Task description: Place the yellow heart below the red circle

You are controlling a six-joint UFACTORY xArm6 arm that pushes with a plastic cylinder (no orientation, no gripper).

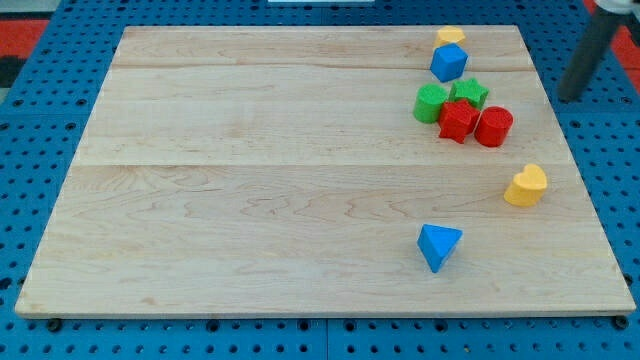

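Note:
The yellow heart [526,186] lies near the board's right edge, below and right of the red circle [493,127]. The red circle sits at the right end of a tight cluster, touching a red star [458,119]. My tip [568,98] is at the view's upper right, just past the board's right edge, right of and above the red circle and well above the yellow heart. It touches no block.
In the cluster, a green circle [431,103] and a green star [469,93] sit above the red blocks. A blue cube-like block [449,62] and a yellow block [450,36] lie at the top. A blue triangle [438,246] lies at the lower right. The wooden board [250,180] rests on a blue pegboard.

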